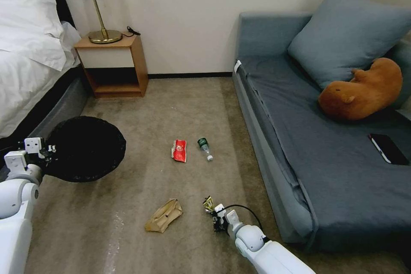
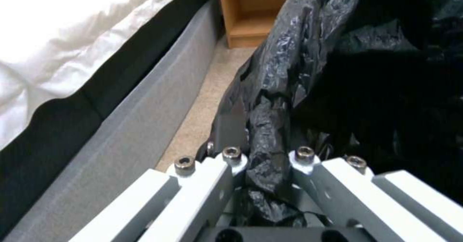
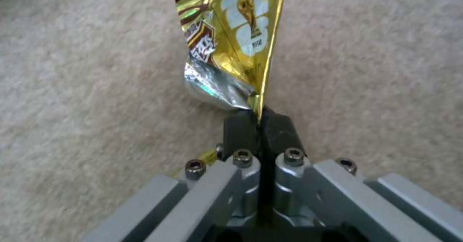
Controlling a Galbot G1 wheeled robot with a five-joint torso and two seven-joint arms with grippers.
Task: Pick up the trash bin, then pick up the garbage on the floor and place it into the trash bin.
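Note:
The trash bin, lined with a crinkled black bag, hangs at the left beside the bed. My left gripper is shut on its rim, the bag's edge pinched between the fingers. Low near the carpet at front centre, my right gripper is shut on a gold and brown snack wrapper, which sticks up from the pads. Other garbage lies on the carpet: a red snack packet, a small clear bottle with a green label and a crumpled brown paper bag.
A bed with white linen runs along the left, its grey base close to the bin. A wooden nightstand with a lamp stands at the back. A blue sofa on the right carries a cushion, a brown plush toy and a black phone.

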